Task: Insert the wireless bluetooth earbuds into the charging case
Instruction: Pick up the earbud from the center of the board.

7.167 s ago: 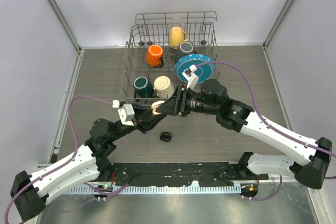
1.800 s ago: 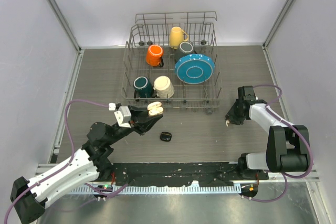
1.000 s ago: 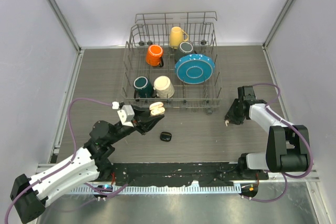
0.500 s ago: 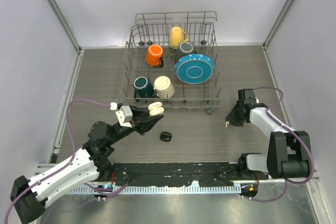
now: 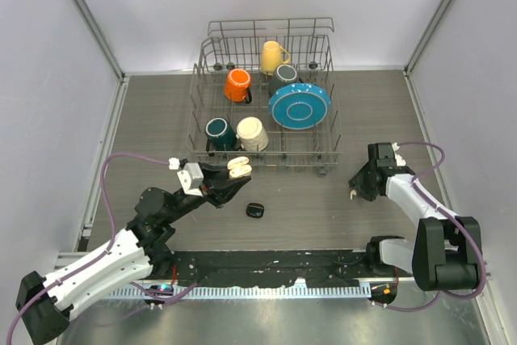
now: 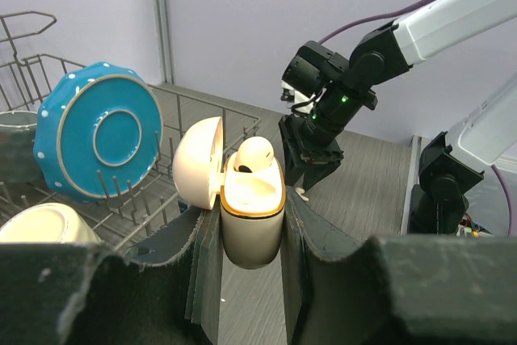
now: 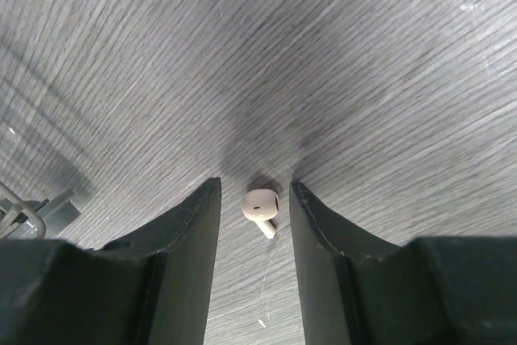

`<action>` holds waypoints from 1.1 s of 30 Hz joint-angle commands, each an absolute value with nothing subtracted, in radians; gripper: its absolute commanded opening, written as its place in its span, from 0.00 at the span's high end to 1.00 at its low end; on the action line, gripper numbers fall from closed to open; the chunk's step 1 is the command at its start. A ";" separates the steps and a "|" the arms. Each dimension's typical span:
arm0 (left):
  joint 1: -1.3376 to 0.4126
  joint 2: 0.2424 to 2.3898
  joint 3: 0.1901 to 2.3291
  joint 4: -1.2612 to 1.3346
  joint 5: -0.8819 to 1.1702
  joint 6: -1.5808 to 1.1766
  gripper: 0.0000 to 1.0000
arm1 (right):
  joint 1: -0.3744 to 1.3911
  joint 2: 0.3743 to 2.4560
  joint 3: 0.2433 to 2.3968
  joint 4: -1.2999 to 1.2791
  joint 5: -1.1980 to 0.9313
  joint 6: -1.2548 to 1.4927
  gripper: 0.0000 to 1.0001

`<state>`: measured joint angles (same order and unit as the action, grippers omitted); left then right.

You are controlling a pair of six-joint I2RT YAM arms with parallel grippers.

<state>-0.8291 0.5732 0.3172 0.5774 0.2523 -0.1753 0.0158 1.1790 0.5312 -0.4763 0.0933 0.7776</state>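
Observation:
My left gripper (image 6: 251, 224) is shut on an open cream charging case (image 6: 250, 220) with a gold rim, held above the table; one white earbud (image 6: 255, 153) sits in it. The case also shows in the top view (image 5: 238, 167). My right gripper (image 7: 254, 199) is open, its tips down at the table on either side of a loose white earbud (image 7: 261, 208) that lies on the wood. In the top view that gripper (image 5: 355, 189) is at the right, with the earbud (image 5: 352, 194) just visible. A small black case (image 5: 256, 210) lies on the table centre. The black earbuds are not visible.
A wire dish rack (image 5: 265, 94) stands at the back with orange, yellow, teal and cream mugs and a blue plate (image 5: 300, 104). Grey walls close in both sides. The rack's front edge is close behind my left gripper.
The right arm has left the case and swung to the right side, then lowered its open gripper around the white earbud on the table. The left gripper keeps holding the case nearly still.

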 commanded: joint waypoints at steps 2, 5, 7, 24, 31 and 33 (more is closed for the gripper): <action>-0.825 0.568 0.318 0.606 0.236 -0.170 1.00 | 0.015 1.229 0.540 -0.483 0.106 0.730 0.55; -0.827 0.568 0.318 0.606 0.236 -0.170 1.00 | 0.015 1.230 0.540 -0.482 0.092 0.716 0.58; -0.825 0.569 0.318 0.607 0.235 -0.169 1.00 | 0.015 1.229 0.538 -0.482 0.075 0.706 0.59; -0.827 0.555 0.311 0.603 0.233 -0.173 1.00 | 0.034 1.218 0.549 -0.508 0.046 0.680 0.60; -0.827 0.554 0.308 0.601 0.233 -0.175 1.00 | 0.041 1.207 0.549 -0.515 0.046 0.681 0.60; -0.827 0.554 0.308 0.601 0.233 -0.175 1.00 | 0.044 1.207 0.549 -0.523 0.058 0.683 0.60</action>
